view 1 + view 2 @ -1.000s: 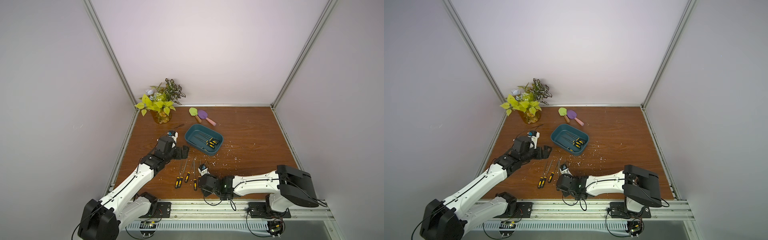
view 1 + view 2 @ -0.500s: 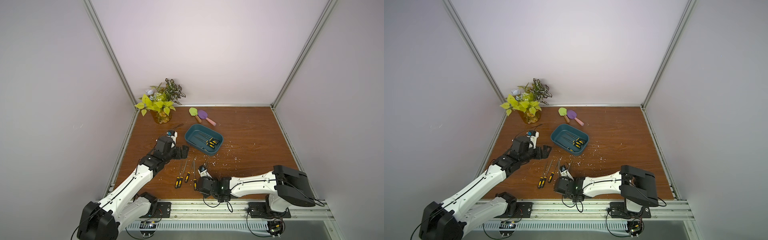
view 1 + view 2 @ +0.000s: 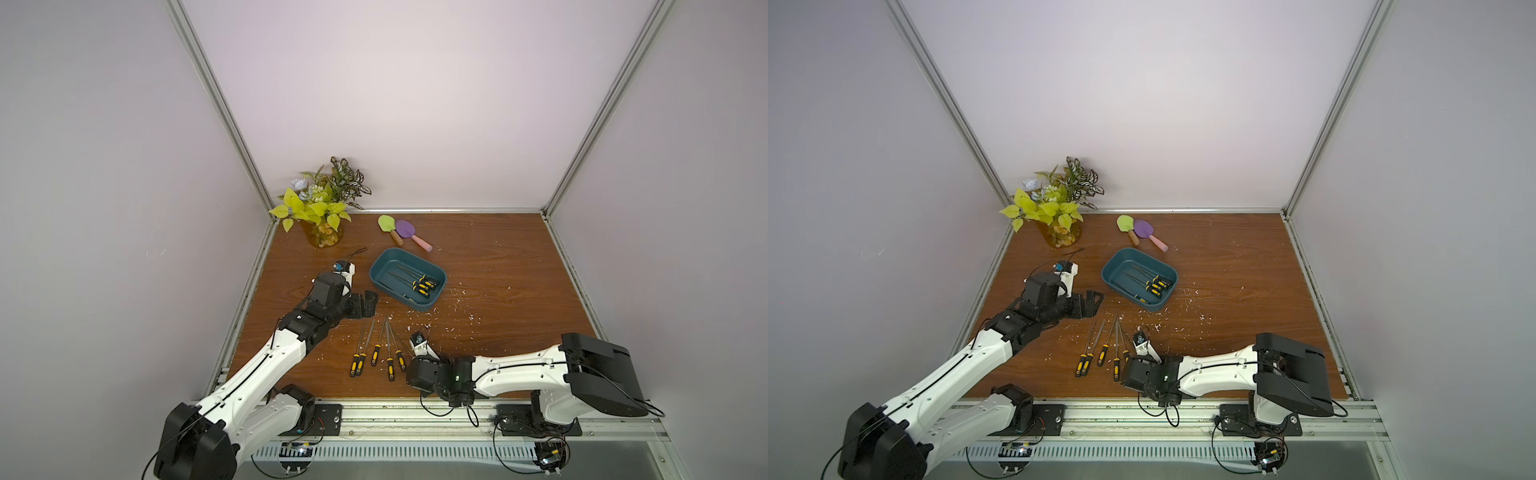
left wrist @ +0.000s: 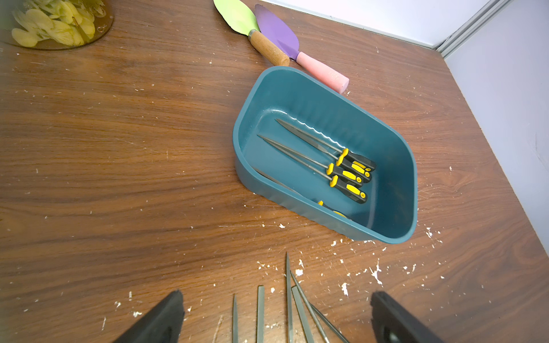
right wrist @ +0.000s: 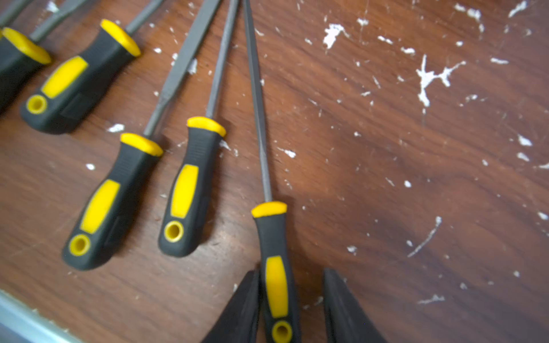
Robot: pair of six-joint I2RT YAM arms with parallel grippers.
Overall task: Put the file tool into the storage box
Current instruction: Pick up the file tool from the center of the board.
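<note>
File tool (image 5: 271, 237): handle was straddled by right gripper (image 5: 289, 271), jaws apart.
Storage box (image 3: 397, 255): closure, then carriage here, was required.

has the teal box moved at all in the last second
No. The teal box sits where it was, its far corner still just short of the pink trowel handle.

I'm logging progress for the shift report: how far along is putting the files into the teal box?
Done: five files lie in the storage box, one half hidden by its wall. In hand: the right gripper straddles one file's handle, jaws not yet closed on it. To do: that file and at least four more on the table; the left gripper is open near their tips.
</note>
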